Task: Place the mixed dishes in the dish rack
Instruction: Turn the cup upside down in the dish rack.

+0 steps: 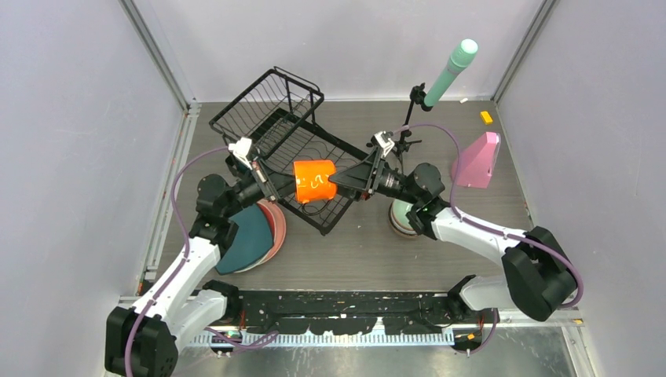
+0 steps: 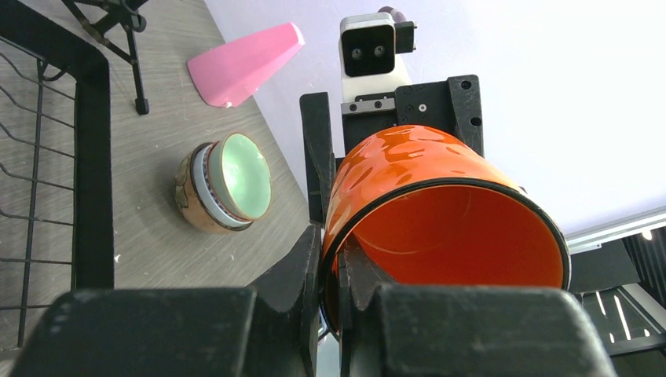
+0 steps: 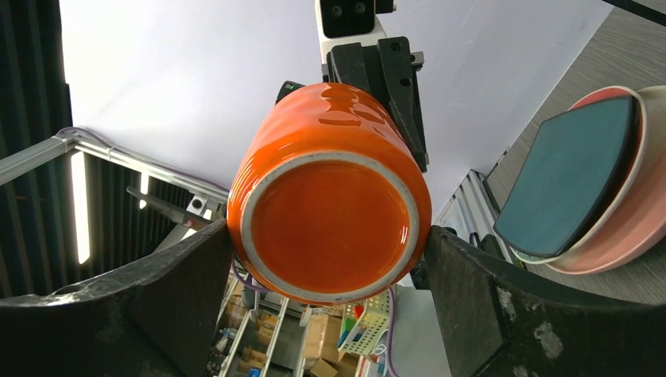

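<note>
Orange mug [image 1: 314, 181] wall between the left gripper [image 2: 330, 259] jaws, is that what we have?

Yes. We are clamped on its rim, one finger inside and one outside. The mug lies on its side in the air over the dish rack [image 2: 93, 157].

And our right gripper [image 3: 328, 229]?

Its jaws stand wide, one on each side of the mug's base. Whether the pads press or only flank it, we cannot tell from here.

How will it handle?

We judge it stiff glazed ceramic, slick and fairly heavy, likely to chip if it drops on the wire. Our rim pinch is thin, with the weight hanging off it. We would take the body across its width near the base.

What waits?

A dark teal plate [image 1: 250, 236] on a pink plate [image 1: 276, 226], and nested bowls [image 2: 228, 182], on the table [image 1: 353, 259] beside the rack.
</note>
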Robot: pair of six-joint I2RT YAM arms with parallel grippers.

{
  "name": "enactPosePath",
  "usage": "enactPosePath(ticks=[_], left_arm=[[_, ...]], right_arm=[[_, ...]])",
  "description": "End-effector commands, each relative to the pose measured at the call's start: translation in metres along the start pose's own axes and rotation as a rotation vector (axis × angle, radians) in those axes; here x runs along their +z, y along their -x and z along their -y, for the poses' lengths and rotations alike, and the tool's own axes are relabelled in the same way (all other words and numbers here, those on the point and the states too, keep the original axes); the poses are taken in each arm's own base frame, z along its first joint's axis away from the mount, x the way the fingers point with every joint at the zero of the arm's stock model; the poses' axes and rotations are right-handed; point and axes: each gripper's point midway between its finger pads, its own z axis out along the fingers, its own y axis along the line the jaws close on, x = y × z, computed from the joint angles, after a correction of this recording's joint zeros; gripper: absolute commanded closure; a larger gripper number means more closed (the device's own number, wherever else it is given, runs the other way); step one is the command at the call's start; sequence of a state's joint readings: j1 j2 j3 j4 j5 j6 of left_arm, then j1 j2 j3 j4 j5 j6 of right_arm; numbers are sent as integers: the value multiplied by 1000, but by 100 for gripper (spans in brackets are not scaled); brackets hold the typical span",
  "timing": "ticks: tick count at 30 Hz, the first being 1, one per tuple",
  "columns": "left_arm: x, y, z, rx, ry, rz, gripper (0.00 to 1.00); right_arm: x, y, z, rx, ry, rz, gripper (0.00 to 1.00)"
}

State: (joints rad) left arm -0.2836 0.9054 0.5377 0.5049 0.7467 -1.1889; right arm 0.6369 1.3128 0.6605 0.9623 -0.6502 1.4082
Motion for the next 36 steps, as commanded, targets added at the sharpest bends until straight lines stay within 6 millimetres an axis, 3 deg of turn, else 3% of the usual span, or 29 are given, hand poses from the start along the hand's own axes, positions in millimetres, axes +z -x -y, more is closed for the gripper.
enactPosePath(ticks=[1,13,18,25,36], left_arm=[[1,10,37,81,-120,24,100],[1,13,37,80,-116,37,100],[-2,14,33,92,-91,70,100],[-6,10,32,106,-71,60,100],[-2,12,29,98,-81,59,100]], right_arm=[[13,-13,-24,-55,86,-82,7],[19,-18,-25,-38,102,-129,1],[24,-6,-35,-62,138,-78,0],[17,11,-17,-58,67,34,0],[18,14,-18,-45,72,44,1]])
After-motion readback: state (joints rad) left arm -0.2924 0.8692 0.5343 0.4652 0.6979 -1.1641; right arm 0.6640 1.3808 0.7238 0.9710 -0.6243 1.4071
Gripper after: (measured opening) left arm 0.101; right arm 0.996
